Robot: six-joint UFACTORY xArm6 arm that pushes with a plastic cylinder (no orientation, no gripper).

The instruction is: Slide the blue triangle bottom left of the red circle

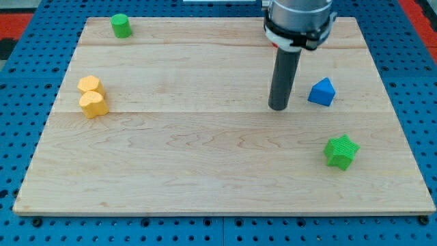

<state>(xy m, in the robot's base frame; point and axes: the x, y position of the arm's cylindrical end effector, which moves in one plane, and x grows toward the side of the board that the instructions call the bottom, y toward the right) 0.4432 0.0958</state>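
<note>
My tip (278, 107) rests on the wooden board (205, 171) just left of the blue triangle (321, 92), near the board's right edge; it is a bare rod, apart from every block, holding nothing. A green star (341, 151) lies nearer the bottom right corner; a green cylinder (121, 25) stands by the top left corner; two touching yellow blocks (91, 96) sit by the left edge.

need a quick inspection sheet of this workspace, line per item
surface: wooden board, flat.
job's things: blue triangle at the view's right; red circle mostly hidden behind my arm, toward the top right.
clutter: green cylinder at the top left; two yellow blocks touching at the left; green star at the lower right.
end effector: my tip is down on the board, just left of the blue triangle, a small gap between.
cables: nothing seen.
surroundings: blue pegboard around the board.
</note>
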